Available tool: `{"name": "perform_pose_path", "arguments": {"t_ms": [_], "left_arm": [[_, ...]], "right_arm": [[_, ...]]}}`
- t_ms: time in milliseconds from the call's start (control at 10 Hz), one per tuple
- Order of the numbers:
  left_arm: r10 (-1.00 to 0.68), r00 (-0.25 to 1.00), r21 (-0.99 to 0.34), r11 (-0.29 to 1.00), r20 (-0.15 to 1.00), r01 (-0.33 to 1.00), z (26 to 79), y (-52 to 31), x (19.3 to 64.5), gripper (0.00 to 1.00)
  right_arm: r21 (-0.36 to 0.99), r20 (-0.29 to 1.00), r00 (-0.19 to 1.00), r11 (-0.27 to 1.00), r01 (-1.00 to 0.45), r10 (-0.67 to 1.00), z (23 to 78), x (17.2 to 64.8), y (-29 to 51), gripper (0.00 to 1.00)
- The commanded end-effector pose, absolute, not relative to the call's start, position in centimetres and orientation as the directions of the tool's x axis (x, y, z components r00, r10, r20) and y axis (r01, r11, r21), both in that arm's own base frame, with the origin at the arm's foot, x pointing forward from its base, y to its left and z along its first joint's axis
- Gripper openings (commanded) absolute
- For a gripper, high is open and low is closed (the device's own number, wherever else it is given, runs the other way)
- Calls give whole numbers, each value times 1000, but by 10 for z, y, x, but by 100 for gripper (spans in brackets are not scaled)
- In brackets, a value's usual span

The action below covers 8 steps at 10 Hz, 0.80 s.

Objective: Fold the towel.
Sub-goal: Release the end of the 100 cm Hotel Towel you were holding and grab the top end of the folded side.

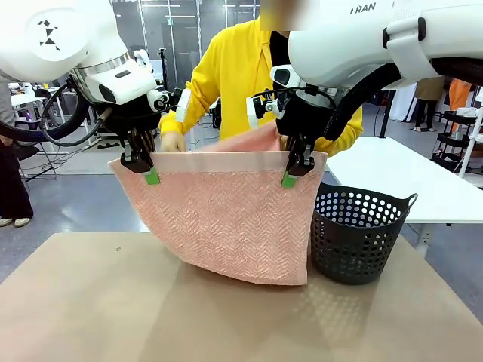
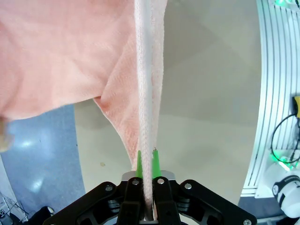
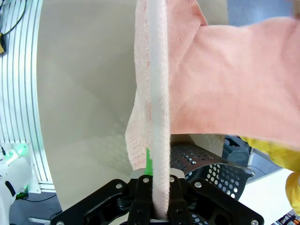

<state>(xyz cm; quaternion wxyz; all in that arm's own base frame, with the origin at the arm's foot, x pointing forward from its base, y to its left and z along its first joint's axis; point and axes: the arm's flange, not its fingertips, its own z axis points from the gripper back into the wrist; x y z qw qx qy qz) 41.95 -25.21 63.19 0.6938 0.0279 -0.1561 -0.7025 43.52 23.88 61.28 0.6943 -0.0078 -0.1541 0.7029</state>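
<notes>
The salmon-pink towel point(image 1: 226, 215) with a zigzag weave hangs spread above the brown table point(image 1: 90, 302), its lower edge near the tabletop. My left gripper point(image 1: 151, 175) is shut on the hem's left corner, and my right gripper point(image 1: 289, 179) is shut on the right corner. The hem band point(image 2: 149, 93) runs up between my left gripper's point(image 2: 146, 164) green pads in the left wrist view. My right gripper point(image 3: 154, 164) pinches the same towel point(image 3: 225, 79) in the right wrist view. Behind the cloth, a person in a yellow top holds the far edge with a hand point(image 1: 172, 140).
A dark grey perforated basket point(image 1: 356, 232) stands on the table right of the hanging towel, close to its lower right corner; it also shows as the basket point(image 3: 206, 161) in the right wrist view. A white table point(image 1: 400, 177) sits behind on the right.
</notes>
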Motion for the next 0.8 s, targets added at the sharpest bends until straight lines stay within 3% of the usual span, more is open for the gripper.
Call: {"name": "perform_pose_path", "arguments": {"t_ms": [0, 700], "left_arm": [[-984, -37, 263, 11, 174, 965, 634, -251, 420, 0], [-984, -37, 263, 11, 174, 965, 634, -251, 420, 0]], "right_arm": [[-229, 200, -38, 9, -973, 979, 612, 435, 238, 0], [-229, 200, -38, 9, -973, 979, 612, 435, 238, 0]]}}
